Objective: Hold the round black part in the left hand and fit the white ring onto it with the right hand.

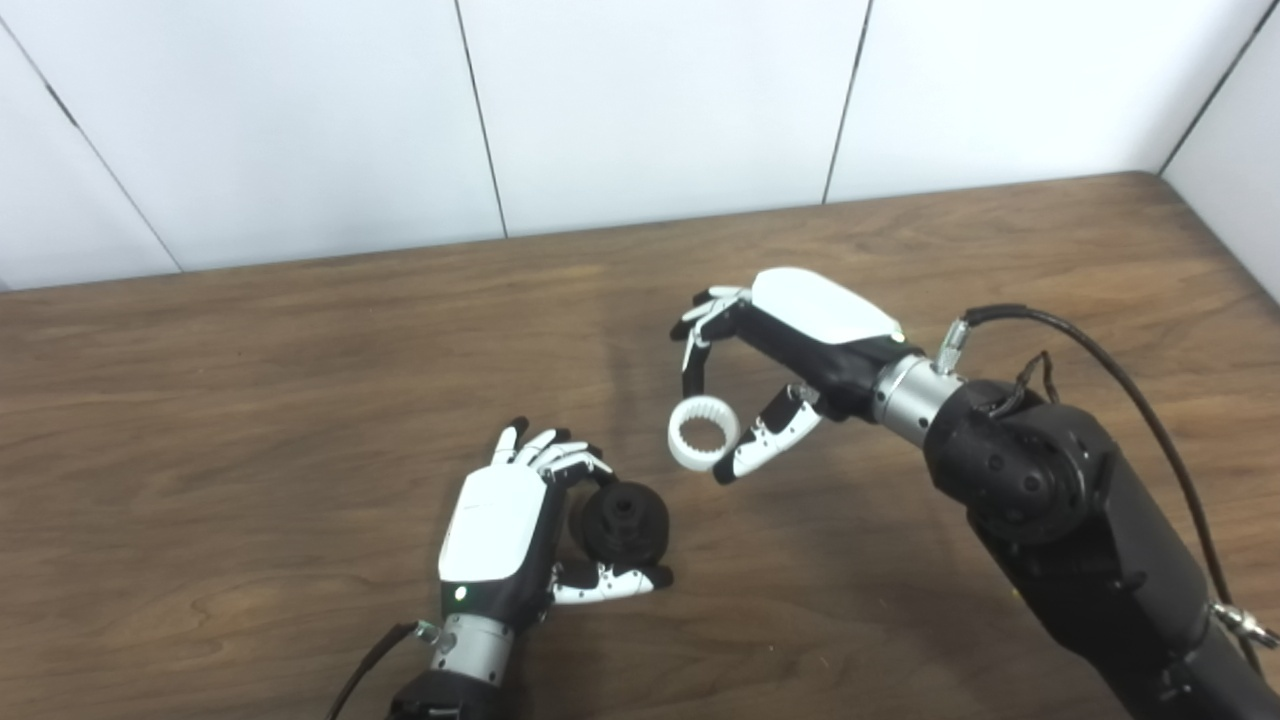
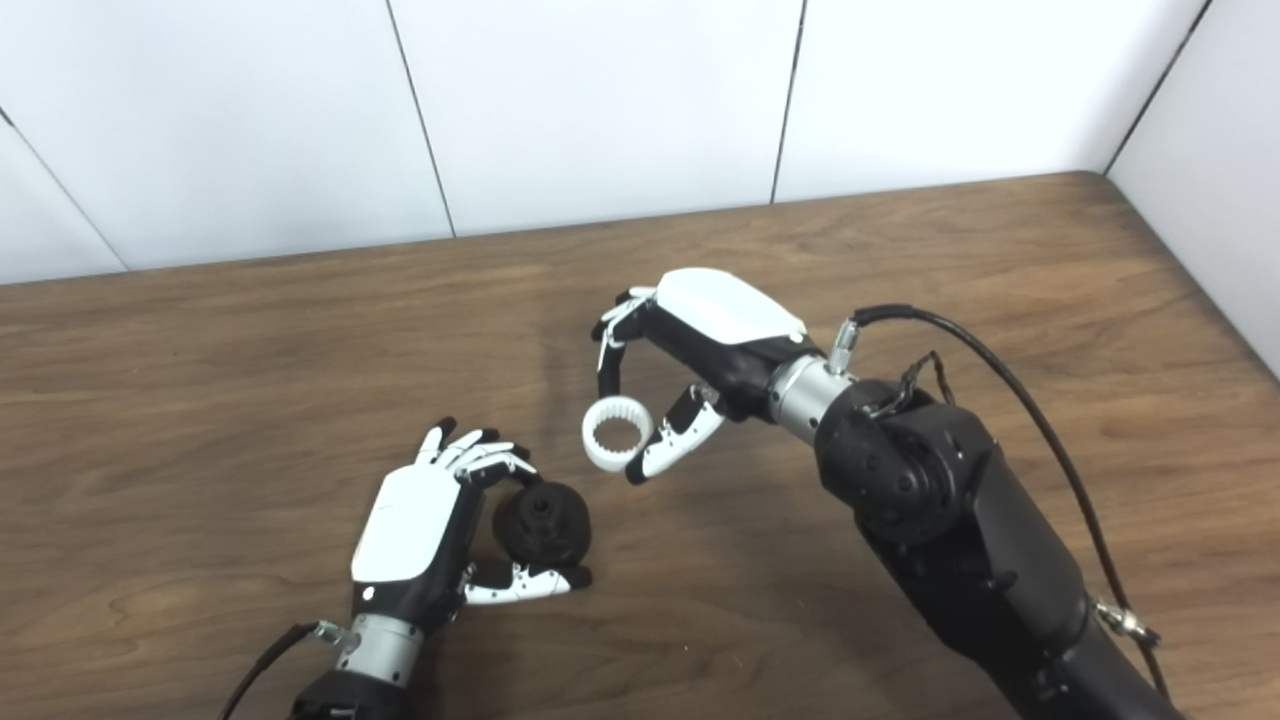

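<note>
Your left hand (image 1: 500,535) cups the round black plastic part (image 1: 620,522) above the wooden table (image 1: 250,420) | right hand (image 1: 790,340) pinches the white toothed ring (image 1: 703,433), at one o'clock of the part, apart | step: approach | next: align ring over hub, lower toward seven o'clock.

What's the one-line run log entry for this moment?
left hand: shut on round black part | right hand: shut on white ring | ring: apart from part, not fitted | surface: wooden table

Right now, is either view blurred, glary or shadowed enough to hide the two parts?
Left eye view: soft but readable; white ring teeth show, black part loses detail. Right eye view: same softness, faint shadows on the table, no glare.
</note>
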